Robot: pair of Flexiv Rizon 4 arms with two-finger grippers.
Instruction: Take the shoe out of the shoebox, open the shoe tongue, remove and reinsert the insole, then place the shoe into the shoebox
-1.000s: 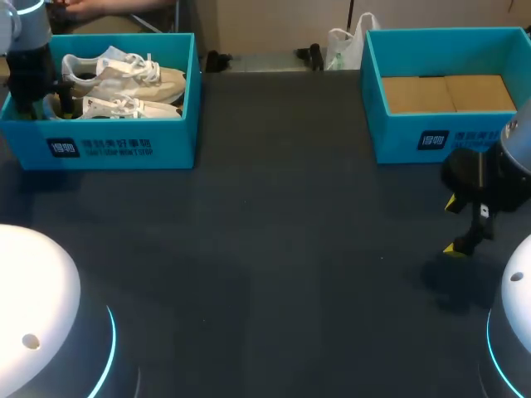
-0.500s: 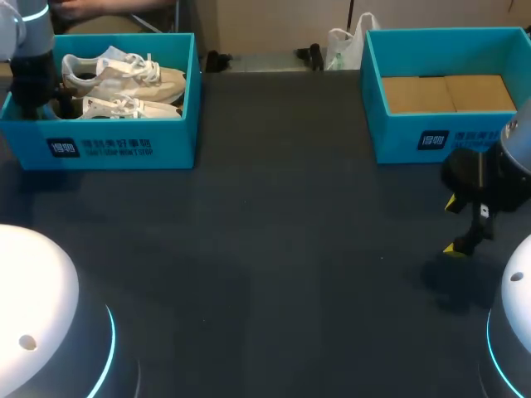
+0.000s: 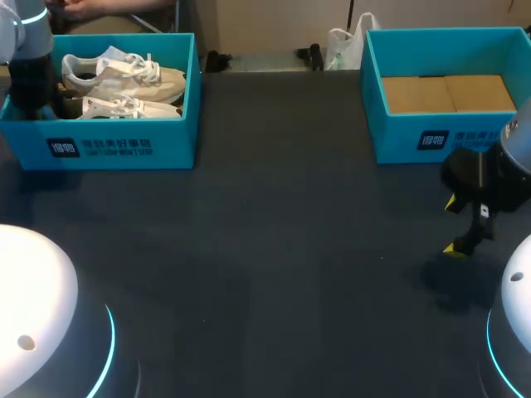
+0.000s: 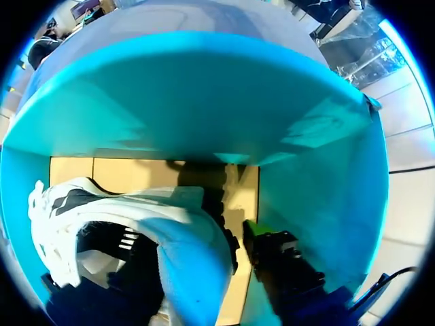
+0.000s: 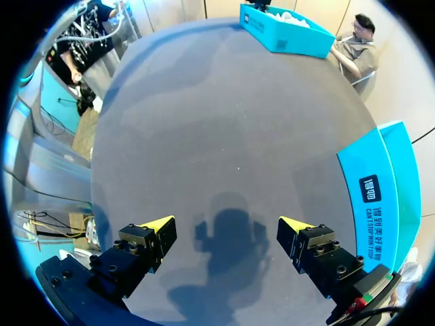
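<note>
**Shoes in left box, left arm inside it, right arm over bare table**

Head view: left shoebox (image 3: 124, 145), teal, sits at the far left corner of the dark table (image 3: 274, 249). Two white shoes (image 3: 141, 79) lie in it on their sides, one behind the other, heels toward the box's left end. Neither is out of the box.

Left gripper (image 3: 40, 98) is down inside the left shoebox at its left end, by the heels.

Left wrist view: teal walls all round, cardboard floor ahead. A white shoe (image 4: 64, 224) lies just beside the gripper, its heel collar close against it. Which of the two shoes this is cannot be told. Most of the gripper is hidden behind the shoe, but it is half open; I cannot tell whether it is closing.

Right shoebox (image 3: 398, 141), teal, sits at the far right. Only its brown cardboard floor (image 3: 448, 93) shows inside.

Right gripper (image 5: 226, 224) hangs above bare table, in front of the right shoebox and apart from it. Jaws spread wide, nothing between them. Its shadow falls on the table below. In the right wrist view the right shoebox's printed wall is just beside the gripper, and the left shoebox lies well across the table.
</note>
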